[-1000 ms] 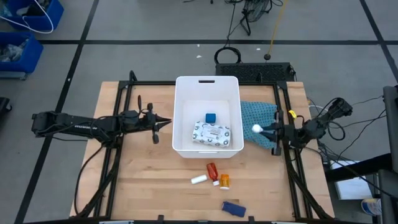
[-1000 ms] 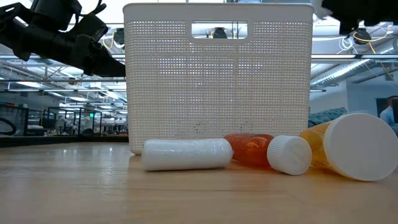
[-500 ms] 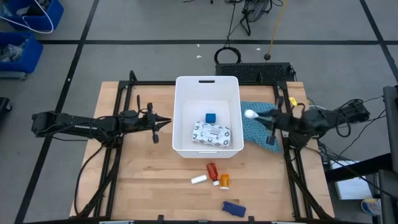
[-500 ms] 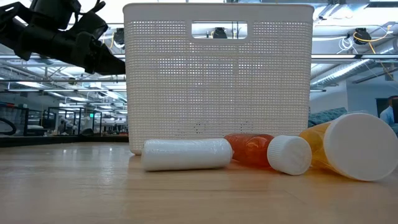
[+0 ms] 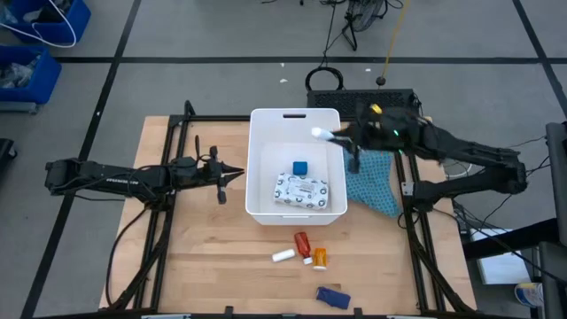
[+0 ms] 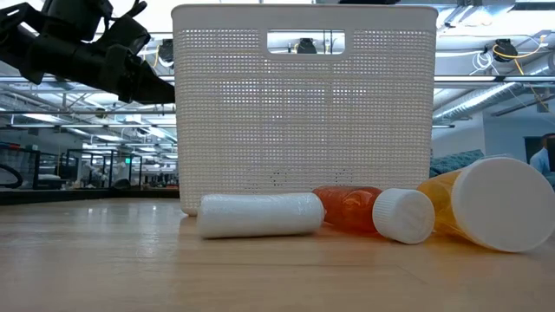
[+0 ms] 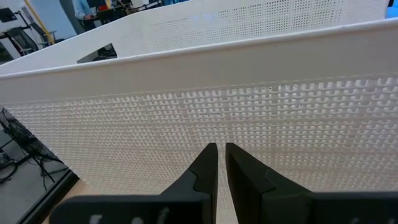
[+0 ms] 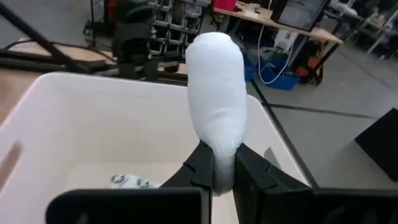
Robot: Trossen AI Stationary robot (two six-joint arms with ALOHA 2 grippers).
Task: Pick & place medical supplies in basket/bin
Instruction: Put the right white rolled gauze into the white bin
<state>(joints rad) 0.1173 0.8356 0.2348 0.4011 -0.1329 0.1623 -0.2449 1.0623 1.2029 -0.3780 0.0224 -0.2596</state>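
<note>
The white tub (image 5: 264, 209) stands mid-table and holds a patterned packet (image 5: 301, 189) and a small blue cube (image 5: 301, 167). My right gripper (image 5: 330, 136) hovers over the tub's far right corner, shut on a white tube (image 5: 319, 133). On the wood near the tub lie another white tube (image 5: 283, 256), a red bottle (image 5: 303, 242), an orange bottle (image 5: 319, 258) and a dark blue flat piece (image 5: 330, 296). My left gripper (image 5: 236, 175) is shut and waits just outside the tub's left wall (image 7: 249, 118). My right gripper pinches the white tube by one end (image 8: 217, 155) between its two fingers (image 8: 200, 163). The fingers come about level from the table's right. The tube (image 8: 214, 106) sticks out past the fingertips toward the left, lifted clear above the tub's inside.
A teal cloth (image 5: 372, 182) lies on the table right of the tub, under the right arm. In the low view the white tube (image 6: 260, 215), red bottle (image 6: 347, 208) and orange bottle (image 6: 494, 204) lie in front of the tub's near wall (image 6: 303, 108). Bare wood lies left of them.
My right gripper has carried the white tube from above the teal cloth's right part toward the table's left and far edge, ending above the tub's far right corner. It stayed shut on the tube. The left arm kept still.
</note>
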